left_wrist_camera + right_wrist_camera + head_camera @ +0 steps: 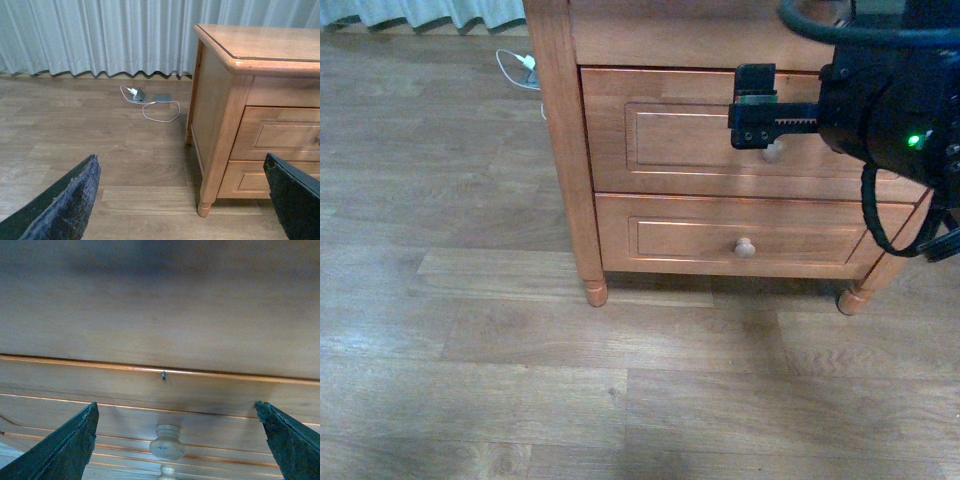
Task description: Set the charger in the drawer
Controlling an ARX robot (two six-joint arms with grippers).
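Drawer (720, 135) shut; right pincer (175, 440) spread before knob (167, 442); no writing legible.

The cabinet (560, 150) is orange-brown wood with a fine straight grain, and the drawer (690, 135) in the upper middle of the front view has the same orange-brown colour, with a pale cream knob (167, 442). The lower drawer (740, 235) is orange-brown too, with a pale knob. The floor (520, 380) is grey-brown planks with a wood-grain pattern. The curtain (100, 35) in the upper left of the left wrist view is pale grey-blue with vertical folds. The charger (134, 92) is white with a white cable. The right gripper (756, 108) is black.
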